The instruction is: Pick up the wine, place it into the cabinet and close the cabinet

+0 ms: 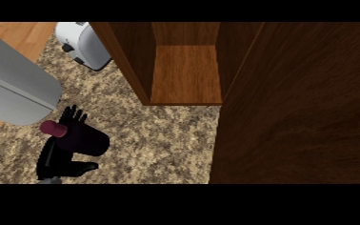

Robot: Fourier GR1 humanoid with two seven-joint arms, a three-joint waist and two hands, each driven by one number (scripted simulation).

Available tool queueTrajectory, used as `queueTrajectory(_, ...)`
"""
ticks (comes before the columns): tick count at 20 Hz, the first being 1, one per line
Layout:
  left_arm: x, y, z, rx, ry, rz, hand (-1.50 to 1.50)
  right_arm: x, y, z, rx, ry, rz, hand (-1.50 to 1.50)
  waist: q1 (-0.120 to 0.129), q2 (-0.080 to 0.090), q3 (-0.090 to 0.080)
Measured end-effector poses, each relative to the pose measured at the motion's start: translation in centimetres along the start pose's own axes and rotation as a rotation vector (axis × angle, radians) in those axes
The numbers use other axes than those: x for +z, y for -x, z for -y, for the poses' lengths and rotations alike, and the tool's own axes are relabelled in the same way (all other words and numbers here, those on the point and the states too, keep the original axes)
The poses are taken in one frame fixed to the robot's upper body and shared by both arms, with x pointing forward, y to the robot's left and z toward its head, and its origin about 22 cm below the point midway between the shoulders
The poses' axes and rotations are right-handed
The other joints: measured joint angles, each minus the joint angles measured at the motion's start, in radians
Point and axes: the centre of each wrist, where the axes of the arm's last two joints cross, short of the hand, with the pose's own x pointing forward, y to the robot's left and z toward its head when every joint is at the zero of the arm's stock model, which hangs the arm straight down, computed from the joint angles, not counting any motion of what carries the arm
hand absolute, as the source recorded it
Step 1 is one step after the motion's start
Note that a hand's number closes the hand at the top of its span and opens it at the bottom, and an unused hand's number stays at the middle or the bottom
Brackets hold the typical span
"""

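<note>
Low at the view's left, the robot's left hand (62, 158) spreads its black fingers (72, 116) and thumb around a dark wine bottle (85, 138), whose maroon cap (53, 128) points toward the left edge. Bottle and hand sit over the speckled tabletop (162, 138), well apart from the wooden cabinet (186, 71), which stands open with its door (295, 109) swung toward the viewer. A white toaster (83, 43) rests beside the cabinet's left wall.

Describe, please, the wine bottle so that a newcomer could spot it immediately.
Start at the open brown wooden cabinet, then look down-left across the speckled granite counter. The dark wine bottle lies against the black left robot hand; only it has a maroon cap.
</note>
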Motion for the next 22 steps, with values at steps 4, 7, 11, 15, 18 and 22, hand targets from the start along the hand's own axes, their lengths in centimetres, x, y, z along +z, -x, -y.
queueTrajectory(4,-0.2,0.4,-0.1,0.024,0.010,0.011,1.50,0.0,0.1,0.2,0.009,0.007,0.006,-1.50,0.000,0.000,0.000)
queueTrajectory(7,-0.8,0.5,0.4,0.064,0.038,0.013,1.50,-0.2,-0.1,0.2,0.006,0.010,0.006,-1.50,0.002,0.000,0.000)
queueTrajectory(11,-1.3,0.6,0.8,0.058,0.091,0.017,1.50,-0.1,0.1,-0.3,-0.020,-0.007,-0.006,-1.50,0.000,-0.001,0.002)
queueTrajectory(15,-1.6,0.5,1.0,0.002,0.126,0.036,1.50,0.0,0.2,-0.1,-0.016,0.003,-0.004,-1.50,0.000,-0.002,0.002)
queueTrajectory(18,-2.0,0.3,1.5,-0.077,0.152,0.066,1.50,0.1,0.4,-0.2,-0.024,0.000,-0.005,-1.50,-0.002,-0.003,0.003)
queueTrajectory(22,-1.8,-0.4,1.4,-0.119,0.115,0.092,1.50,0.1,0.5,-0.1,-0.015,0.004,-0.001,-1.50,0.002,-0.002,0.001)
